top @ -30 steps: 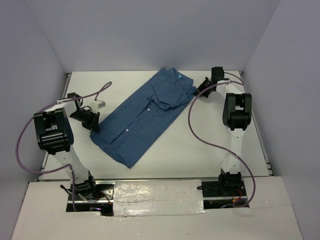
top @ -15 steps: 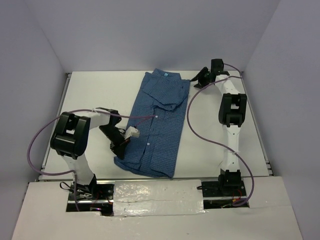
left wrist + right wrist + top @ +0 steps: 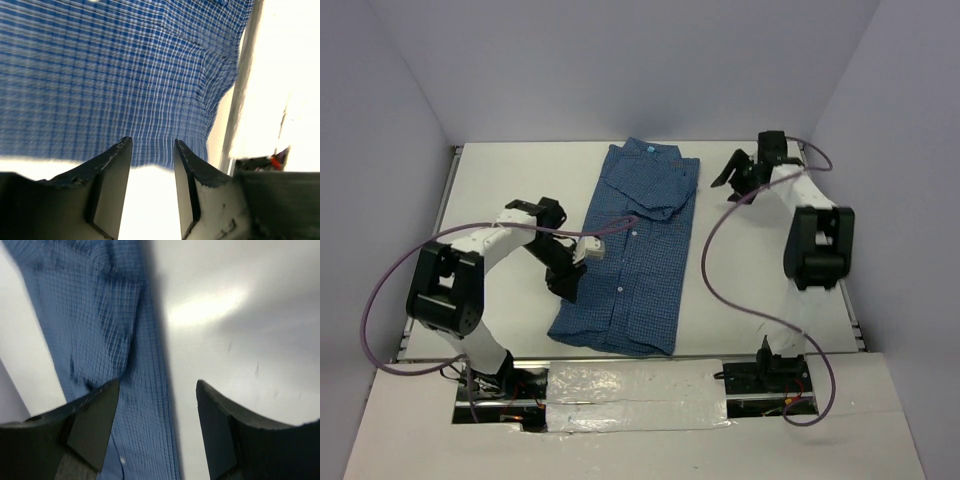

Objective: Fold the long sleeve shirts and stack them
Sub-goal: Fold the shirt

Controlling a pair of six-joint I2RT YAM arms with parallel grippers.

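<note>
Down the top view's middle lies the narrow-folded shirt [image 3: 635, 250], collar uppermost, with the left gripper [image 3: 563, 283] at its left edge and right gripper [image 3: 732, 180] upper right both parted and empty; pinching one layer might unfold it.

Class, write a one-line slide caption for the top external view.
Blue checked shirt lies flat on the white table, left gripper at its edge, right gripper beside the collar end, both jaws open.

Your left arm [image 3: 445, 285] and right arm [image 3: 817, 245] pair white links with bulky black joints; a purple cable [image 3: 703, 262] loops from each base [image 3: 775, 368]. Left tool [image 3: 152, 146] and right tool [image 3: 157, 386] end in plain black wedge fingers [image 3: 112, 172].
</note>
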